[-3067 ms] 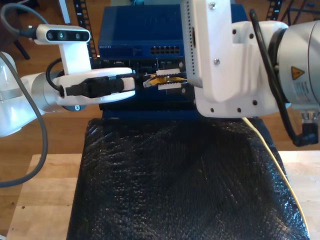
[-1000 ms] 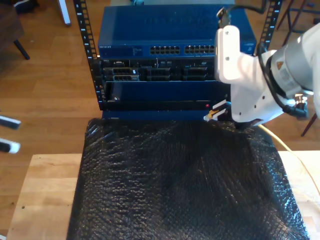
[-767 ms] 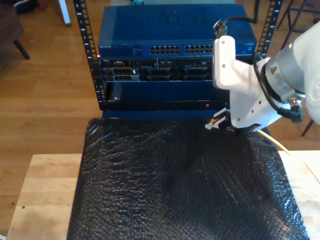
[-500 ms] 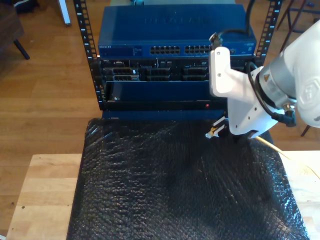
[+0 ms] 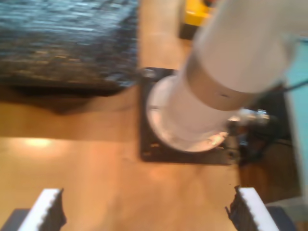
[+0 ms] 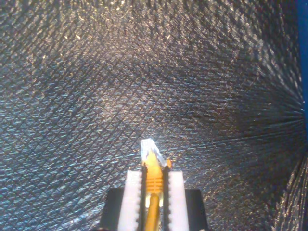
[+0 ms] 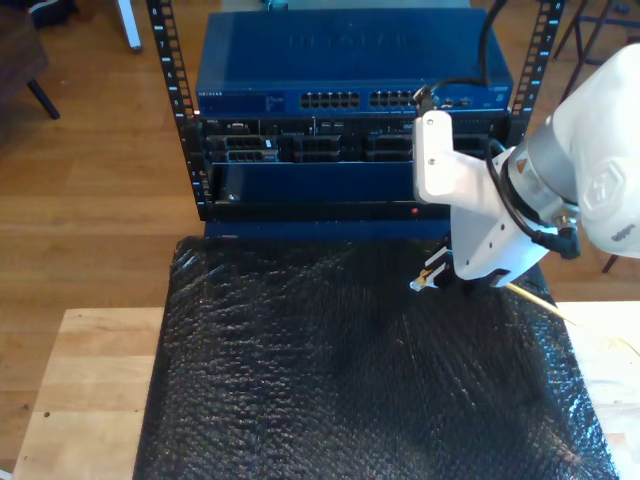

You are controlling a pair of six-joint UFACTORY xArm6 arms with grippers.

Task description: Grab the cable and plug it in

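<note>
White second tool (image 7: 432, 276) tilts down, clamping the cable (image 6: 153, 179).

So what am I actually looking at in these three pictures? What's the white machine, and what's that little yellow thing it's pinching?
The white machine is a robot arm, one of a pair. One picture comes from a camera standing off the arms; it shows the whole scene. The other two come from small cameras riding on each arm's gripper, its two-fingered hand.

In the overall view, my second gripper hangs over a black textured mat spread on a wooden table. It is shut on the cable, a thin yellowish network cable ending in a clear plug; the second wrist camera looks straight along it at the mat. Behind the mat stands a rack holding a blue network switch with rows of sockets.

My first gripper is open and holds nothing; its camera looks at bare wood and an arm's round white base.
</note>
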